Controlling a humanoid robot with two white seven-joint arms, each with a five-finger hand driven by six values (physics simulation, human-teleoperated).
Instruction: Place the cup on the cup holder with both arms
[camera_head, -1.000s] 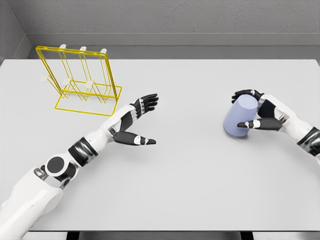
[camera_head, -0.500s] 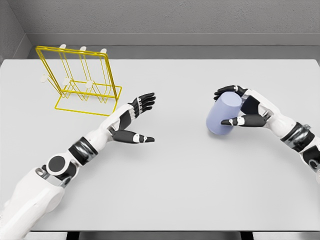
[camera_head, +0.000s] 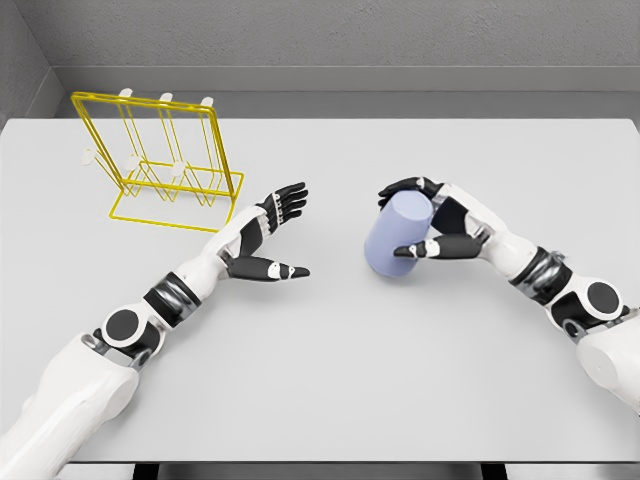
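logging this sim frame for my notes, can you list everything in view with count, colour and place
cup: one, pale blue-lavender, tilted, right of the table's middle, held in the right hand
cup holder: one, yellow wire rack with pale pegs, far left part of the table, no cup on it
table: one, light grey, fills most of the view
wall: grey, behind the table's far edge
left hand: one, white arm with black fingers, spread open and holding nothing, left of the cup and apart from it, palm turned toward the cup
right hand: one, white arm with black fingers, wrapped around the cup
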